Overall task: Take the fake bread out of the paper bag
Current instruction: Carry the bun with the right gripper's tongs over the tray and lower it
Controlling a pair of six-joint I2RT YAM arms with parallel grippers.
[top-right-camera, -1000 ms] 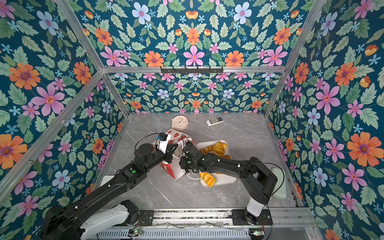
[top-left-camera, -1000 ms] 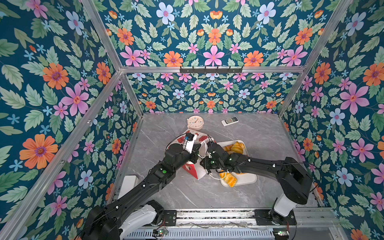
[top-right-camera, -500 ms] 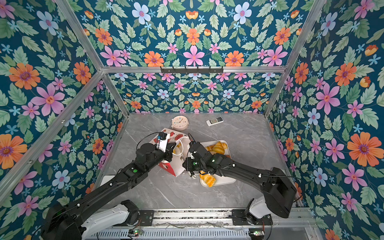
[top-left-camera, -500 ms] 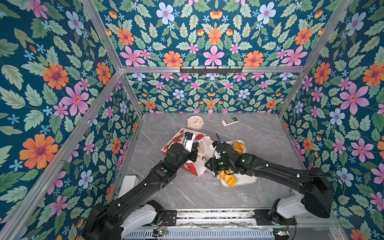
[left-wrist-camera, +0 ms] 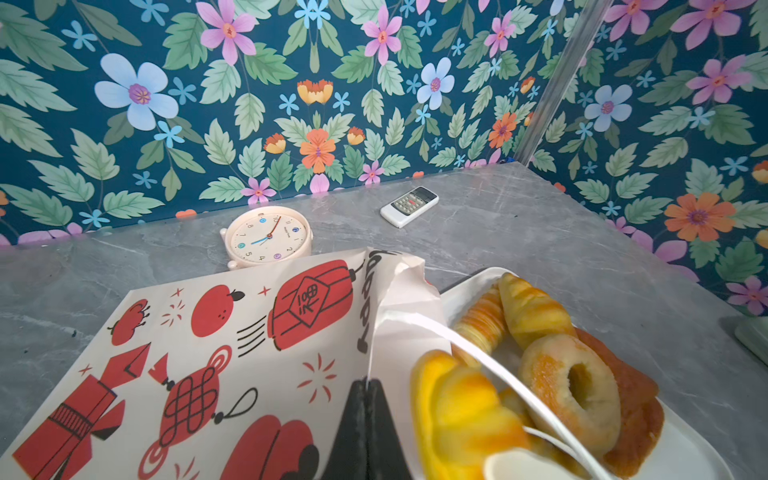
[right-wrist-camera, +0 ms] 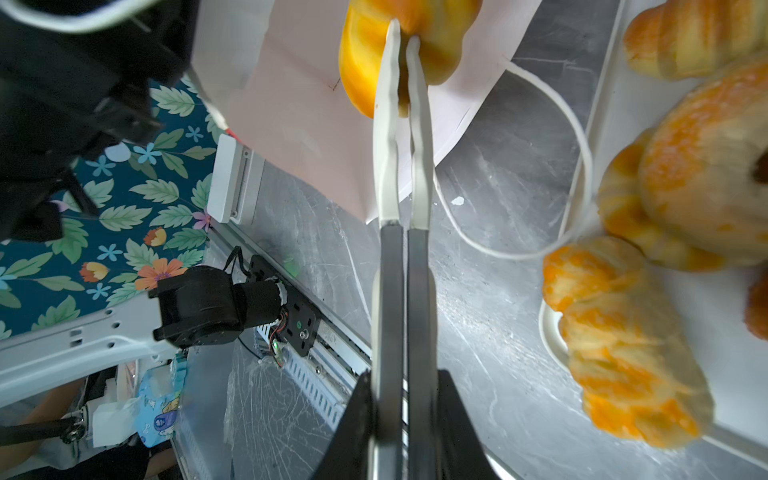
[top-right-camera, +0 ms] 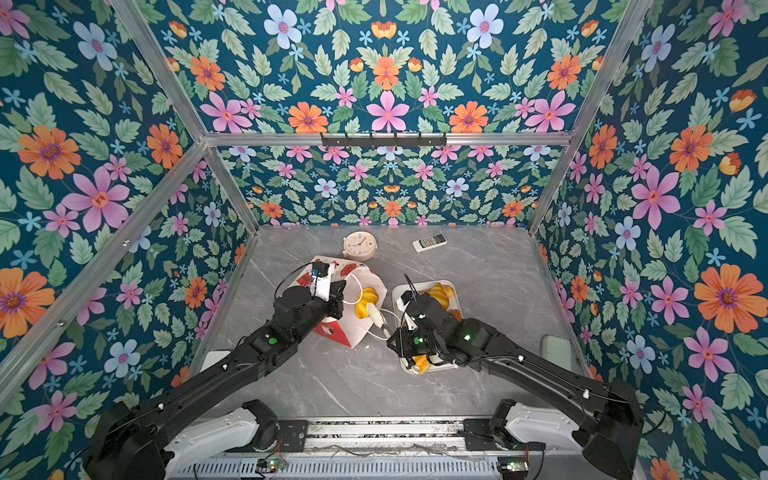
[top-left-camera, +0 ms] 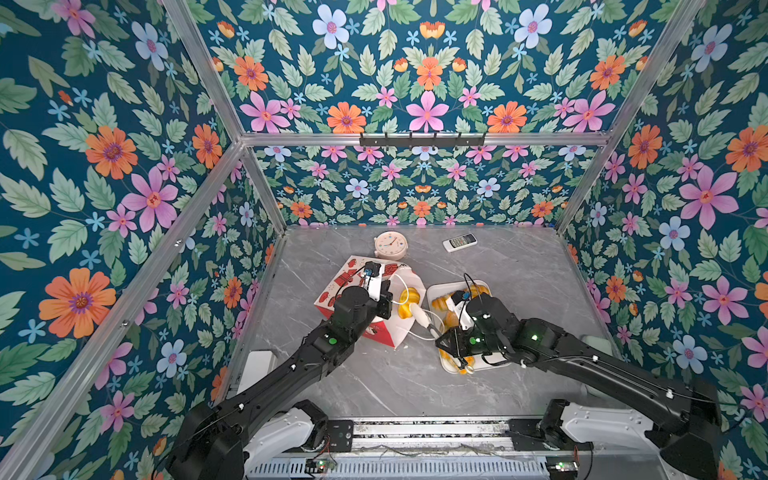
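Left gripper (left-wrist-camera: 365,388): jaws together, pinching the paper bag (left-wrist-camera: 232,332) edge at its mouth.
Right gripper (right-wrist-camera: 402,31): nearly closed, clamped on a yellow bread piece (right-wrist-camera: 361,70) at the bag mouth.
Bag print: red lanterns and black characters, not readable.
Bag lies on the desk (top-left-camera: 519,257), at 9 o'clock of the white tray (left-wrist-camera: 690,449). Tray holds a doughnut (left-wrist-camera: 569,390), a croissant (left-wrist-camera: 532,311) and more pastries.
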